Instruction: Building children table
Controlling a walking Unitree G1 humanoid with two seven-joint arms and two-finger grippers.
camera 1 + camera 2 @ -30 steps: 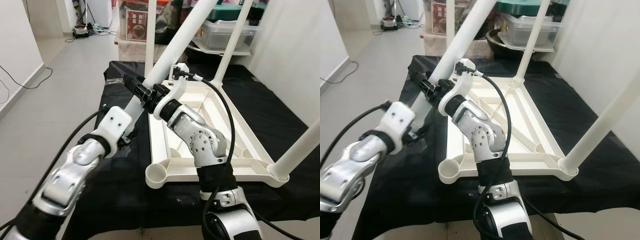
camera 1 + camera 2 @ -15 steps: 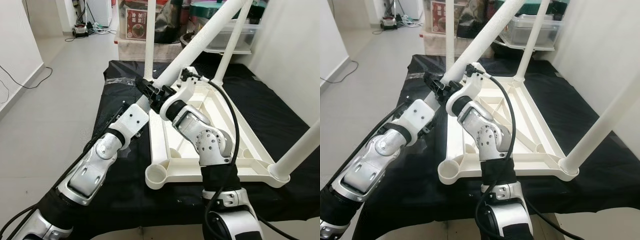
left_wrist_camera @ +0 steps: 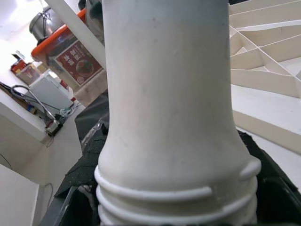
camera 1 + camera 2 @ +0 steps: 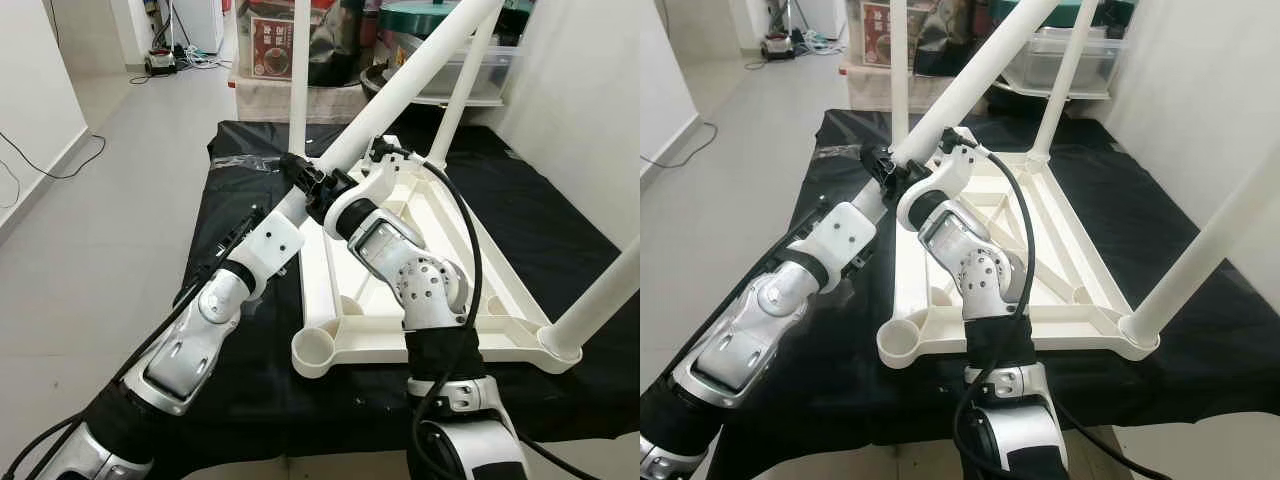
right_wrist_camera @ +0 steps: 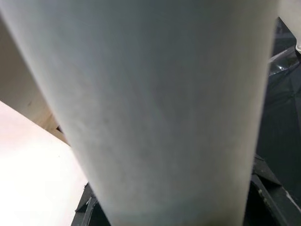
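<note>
Since a second ago both grippers have moved right together with the loose white leg (image 4: 400, 90), jaws of both clamped on it above the upturned tabletop (image 4: 440, 250) on the black-draped desk (image 4: 240, 330), and the threaded end should be lowered straight into the empty corner socket (image 4: 318, 350) before twisting.

Silver jointed arms (image 4: 190, 340), black cables (image 4: 462, 250), white wrist housings (image 4: 275, 235)

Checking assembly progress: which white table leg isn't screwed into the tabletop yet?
The slanted white plastic leg held by both pincers. The other three stand upright in corner sockets; the near-left socket is empty.
</note>
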